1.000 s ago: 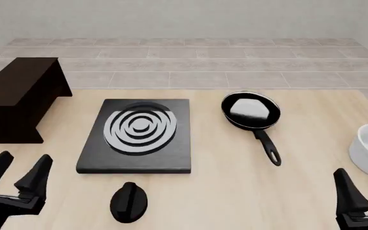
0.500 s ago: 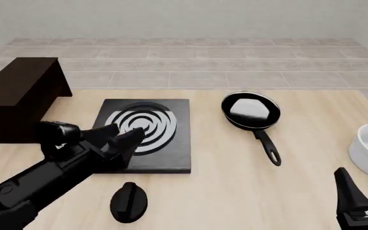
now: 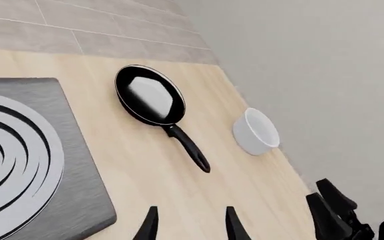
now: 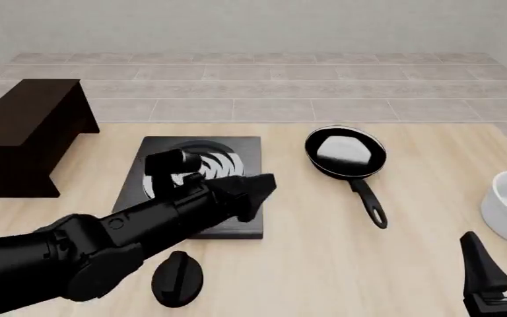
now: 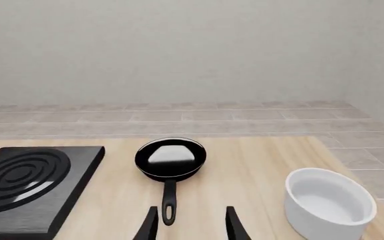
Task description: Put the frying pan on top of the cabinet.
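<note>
The frying pan is seen lying flat on the table, to the right of the black stove plate, with its handle pointed toward the arms' side and nothing touching it. The cabinet is seen far off at the table's left, well apart from the pan. The left gripper is held over the stove plate with its jaws a little apart and nothing in them, and the right gripper is kept near the white bowl, also parted and empty.

The left arm reached diagonally forward and to the right, its left claw held with fingers spread apart, gripping nothing; the right claw sat low at the near right, fingers parted.
</note>
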Robot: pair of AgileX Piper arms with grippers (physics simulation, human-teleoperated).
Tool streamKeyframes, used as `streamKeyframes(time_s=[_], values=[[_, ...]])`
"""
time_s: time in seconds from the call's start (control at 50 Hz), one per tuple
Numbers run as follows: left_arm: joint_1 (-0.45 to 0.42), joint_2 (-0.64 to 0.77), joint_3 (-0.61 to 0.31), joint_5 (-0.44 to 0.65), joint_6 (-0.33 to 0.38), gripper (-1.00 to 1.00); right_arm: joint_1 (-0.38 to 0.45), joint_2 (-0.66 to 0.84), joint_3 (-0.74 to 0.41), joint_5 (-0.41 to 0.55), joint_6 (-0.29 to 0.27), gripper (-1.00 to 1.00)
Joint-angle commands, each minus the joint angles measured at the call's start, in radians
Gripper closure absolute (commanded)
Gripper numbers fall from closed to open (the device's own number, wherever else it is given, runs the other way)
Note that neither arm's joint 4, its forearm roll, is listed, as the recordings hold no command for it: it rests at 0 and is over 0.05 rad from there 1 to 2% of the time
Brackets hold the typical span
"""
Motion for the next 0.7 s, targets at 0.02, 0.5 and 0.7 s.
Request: streamKeyframes(time_s=[0.02, 0.5, 0.7], values=[[-0.030, 0.129, -0.087, -0.013, -0.087, -1.00, 0.001, -0.005, 0.000, 0.004, 0.000, -1.00], [-0.085, 0.313, -0.234, -0.058, -0.200, -1.00, 0.000, -0.008, 0.000, 0.006, 0.002, -1.00], [-0.101, 0.411, -0.291, -0.072, -0.209, -1.00, -0.002, 0.001, -0.001, -0.003, 0.007, -1.00]])
